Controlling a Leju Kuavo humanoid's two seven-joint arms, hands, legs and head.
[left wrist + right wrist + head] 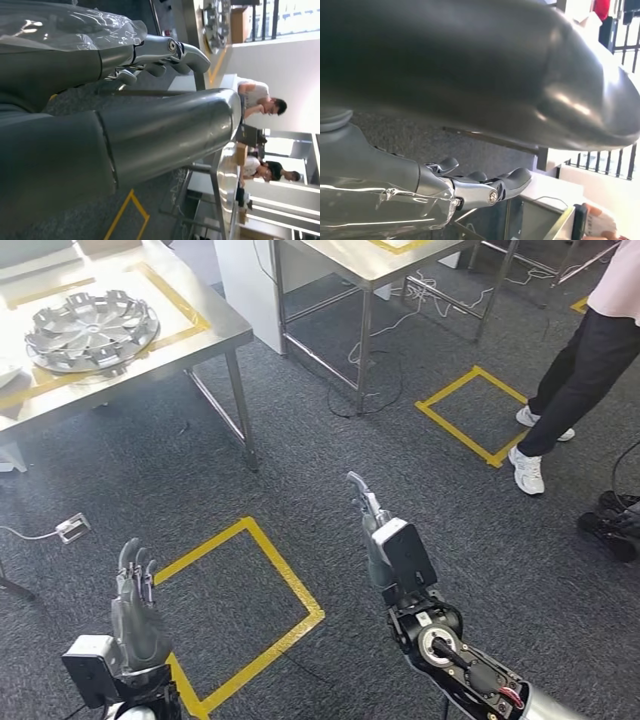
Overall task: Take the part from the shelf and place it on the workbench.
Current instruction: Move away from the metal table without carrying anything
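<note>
The part, a silver wheel-cover-like disc, is seen lying flat on the workbench, inside its yellow tape outline. Well short of the workbench, over the grey carpet, the left hand and right hand are raised with fingers extended and nothing held. A person is seen standing far to the right of the workbench.

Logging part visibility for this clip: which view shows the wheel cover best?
The head view: the wheel cover lies whole and flat on the workbench, inside yellow tape. The left wrist view catches just its edge past the left hand, partly cropped. In the right wrist view I cannot make it out.
</note>
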